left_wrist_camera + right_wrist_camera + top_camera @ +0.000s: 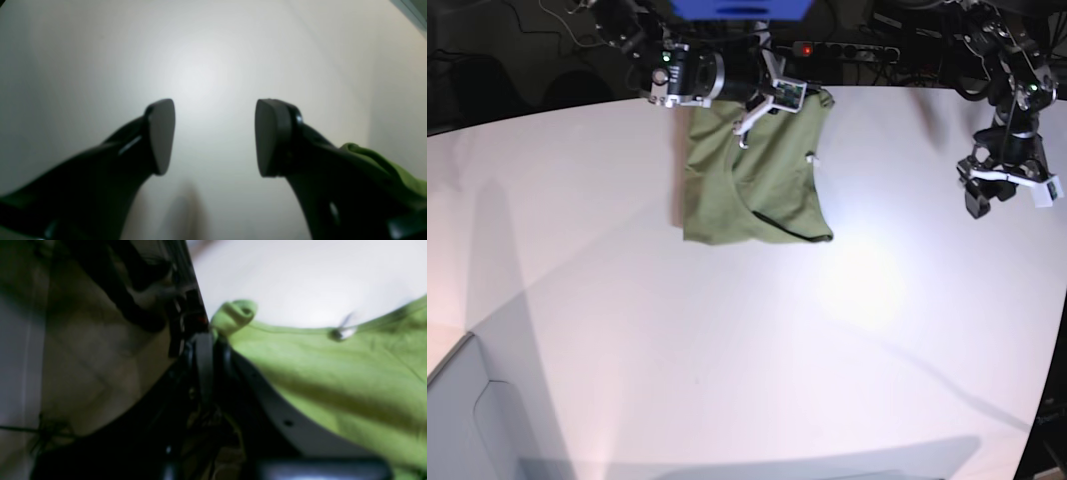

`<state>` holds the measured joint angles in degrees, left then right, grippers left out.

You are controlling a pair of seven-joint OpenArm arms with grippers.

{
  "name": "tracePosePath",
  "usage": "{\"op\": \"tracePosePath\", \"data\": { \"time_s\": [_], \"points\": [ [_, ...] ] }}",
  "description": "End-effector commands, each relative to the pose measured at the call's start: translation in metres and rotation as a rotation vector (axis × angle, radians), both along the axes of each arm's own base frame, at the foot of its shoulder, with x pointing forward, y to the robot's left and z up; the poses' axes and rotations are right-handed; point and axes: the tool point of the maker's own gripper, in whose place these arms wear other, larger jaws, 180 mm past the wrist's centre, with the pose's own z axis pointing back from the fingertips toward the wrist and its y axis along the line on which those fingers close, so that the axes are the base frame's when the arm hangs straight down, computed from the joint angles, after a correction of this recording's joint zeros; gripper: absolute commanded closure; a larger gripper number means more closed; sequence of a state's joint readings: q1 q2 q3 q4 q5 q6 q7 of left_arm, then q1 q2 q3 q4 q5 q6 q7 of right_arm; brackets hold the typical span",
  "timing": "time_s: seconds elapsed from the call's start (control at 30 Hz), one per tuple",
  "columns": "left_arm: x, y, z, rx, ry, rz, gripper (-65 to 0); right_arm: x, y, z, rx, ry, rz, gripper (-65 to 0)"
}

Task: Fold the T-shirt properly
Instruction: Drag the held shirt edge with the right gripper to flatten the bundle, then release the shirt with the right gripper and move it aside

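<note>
T-shirt (390, 166) peeks in at 4 o'clock of left wrist view behind left pincer (215, 136), jaws apart over bare white desk (206, 60). Right wrist view: right pincer (213, 340) clamped on T-shirt hem. Base view: T-shirt (757, 185) at 12 o'clock of desk; left pincer (989, 195) hovers well apart at 2 o'clock.

The T-shirt (757, 180) lies on the table (727, 350), toward its far edge and a little left of centre in the base view. At the shirt's far right corner sits the right gripper (779, 97), pinching the cloth there. Well apart, over at the right edge of that view, the left gripper (987, 195) hangs above bare table, jaws spread, with nothing between them.
</note>
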<state>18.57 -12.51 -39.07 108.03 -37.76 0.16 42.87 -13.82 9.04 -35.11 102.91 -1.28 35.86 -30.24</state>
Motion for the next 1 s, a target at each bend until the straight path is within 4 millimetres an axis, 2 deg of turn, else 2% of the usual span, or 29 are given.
{"op": "tracePosePath", "data": {
  "time_s": [0.0,0.1,0.23,0.3,0.47,0.6,0.67,0.83,0.97],
  "points": [
    [0.001,0.002,0.009,0.019,-0.028,-0.007,-36.8,0.004,0.003,0.009,0.032,-0.019,0.011,-1.4],
    [0.000,0.002,0.008,0.019,-0.022,-0.006,-36.8,0.008,0.001,0.008,0.023,-0.031,0.013,-10.1],
    [0.000,0.001,0.007,0.016,-0.022,-0.005,-36.8,0.008,-0.008,0.006,0.008,-0.039,0.017,-27.2],
    [0.000,0.002,0.007,0.017,-0.021,-0.006,-36.8,0.011,-0.012,0.010,0.006,-0.059,0.016,-32.6],
    [0.000,0.003,0.008,0.019,-0.020,-0.005,-36.9,0.034,-0.036,0.032,0.014,-0.132,-0.081,-34.4],
    [-0.007,0.004,0.001,0.017,0.004,-0.003,-36.9,0.062,-0.067,0.040,-0.013,-0.176,-0.212,-31.5],
    [-0.009,0.010,0.002,0.021,0.005,0.015,-36.9,0.069,-0.076,0.037,-0.029,-0.177,-0.242,-24.7],
    [-0.020,0.034,0.002,0.033,0.008,0.087,-36.9,0.073,-0.093,0.010,-0.081,-0.114,-0.285,-0.1],
    [-0.027,0.051,0.004,0.041,0.008,0.136,-36.9,0.071,-0.107,-0.004,-0.120,-0.080,-0.315,-0.2]
  ]
}}
